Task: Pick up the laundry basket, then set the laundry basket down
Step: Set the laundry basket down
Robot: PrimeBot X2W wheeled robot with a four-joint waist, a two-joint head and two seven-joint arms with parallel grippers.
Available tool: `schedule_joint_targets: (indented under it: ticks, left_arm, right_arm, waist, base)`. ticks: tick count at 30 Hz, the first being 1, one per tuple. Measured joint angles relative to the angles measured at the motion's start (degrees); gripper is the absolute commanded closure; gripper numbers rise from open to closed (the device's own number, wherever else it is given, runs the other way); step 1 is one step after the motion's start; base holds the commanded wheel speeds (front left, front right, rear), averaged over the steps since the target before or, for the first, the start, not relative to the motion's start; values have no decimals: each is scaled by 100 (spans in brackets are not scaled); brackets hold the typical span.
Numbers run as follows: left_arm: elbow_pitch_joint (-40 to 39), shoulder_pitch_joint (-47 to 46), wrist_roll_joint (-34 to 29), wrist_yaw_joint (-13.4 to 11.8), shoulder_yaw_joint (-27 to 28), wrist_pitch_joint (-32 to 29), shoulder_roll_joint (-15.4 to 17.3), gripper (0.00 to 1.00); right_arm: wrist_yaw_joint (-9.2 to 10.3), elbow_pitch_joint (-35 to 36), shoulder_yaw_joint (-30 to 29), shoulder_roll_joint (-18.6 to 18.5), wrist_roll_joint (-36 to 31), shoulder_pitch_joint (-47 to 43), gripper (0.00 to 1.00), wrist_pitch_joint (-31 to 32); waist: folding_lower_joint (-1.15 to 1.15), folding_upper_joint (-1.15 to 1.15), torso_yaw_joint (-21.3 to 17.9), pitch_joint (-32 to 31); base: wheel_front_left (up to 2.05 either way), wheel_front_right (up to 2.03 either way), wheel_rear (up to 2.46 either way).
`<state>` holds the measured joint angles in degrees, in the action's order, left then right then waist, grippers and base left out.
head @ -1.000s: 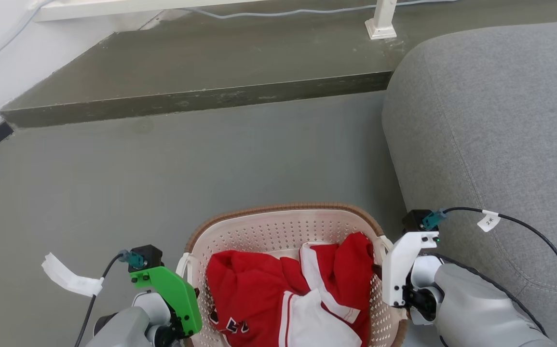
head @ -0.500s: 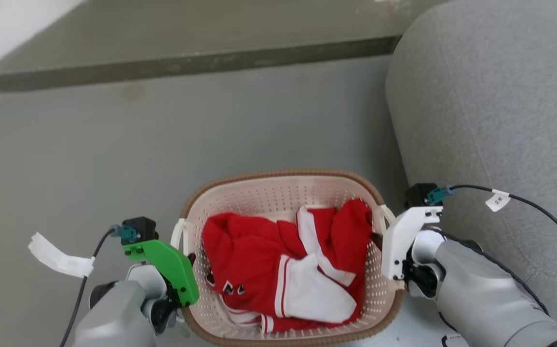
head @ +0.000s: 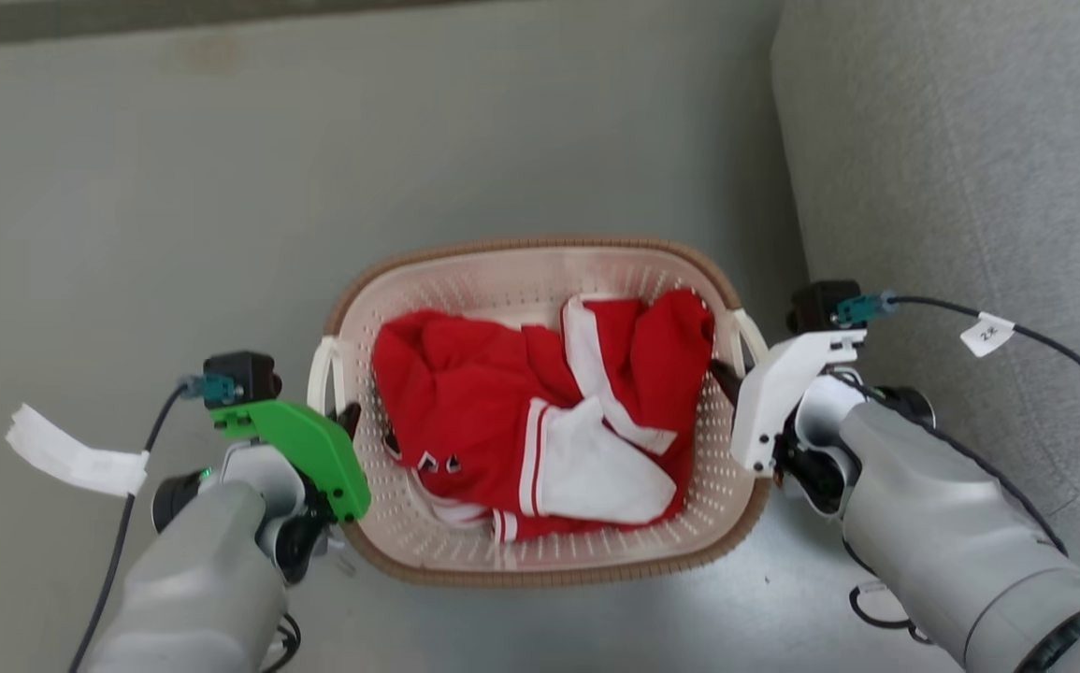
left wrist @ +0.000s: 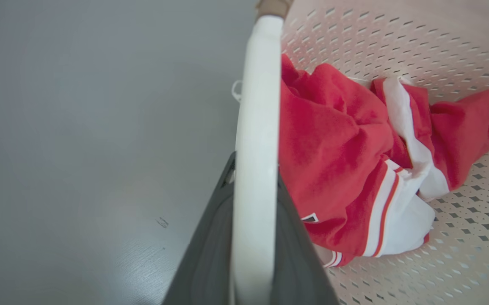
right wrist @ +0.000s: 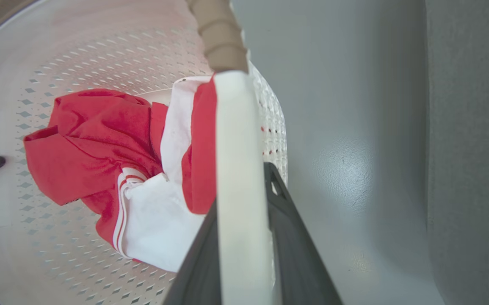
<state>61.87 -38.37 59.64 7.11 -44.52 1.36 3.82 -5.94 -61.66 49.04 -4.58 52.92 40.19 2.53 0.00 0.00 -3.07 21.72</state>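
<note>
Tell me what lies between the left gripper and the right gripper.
The laundry basket spans the gap in the head view, holding a red-and-white garment; the left gripper and right gripper each clamp a white side handle.

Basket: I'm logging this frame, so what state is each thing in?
Basket: upright, gripped at both handles.
Red garment: crumpled, inside basket.
Left gripper: jaws shut on left handle.
Right gripper: jaws shut on right handle.

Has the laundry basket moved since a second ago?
Cannot tell: the head camera tilted down, and that alone would shift the laundry basket in the view.
</note>
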Motion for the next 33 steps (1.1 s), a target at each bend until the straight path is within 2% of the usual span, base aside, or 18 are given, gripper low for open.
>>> schedule_joint_targets:
  ticks: [22, 33]
  left_arm:
    - [-286, -674, -57, 1, 78, 767, 130, 100]
    - [-338, -957, -58, 1, 68, 955, 140, 100]
  right_arm:
    - [-2, 16, -49, -73, -56, 738, 100, -853]
    - [-10, -62, -77, -74, -101, 1010, 100, -1223]
  waist:
    - [1, 0, 70, 1569]
    - [1, 0, 87, 2135]
  base:
    - [0, 0, 0]
    - [0, 0, 0]
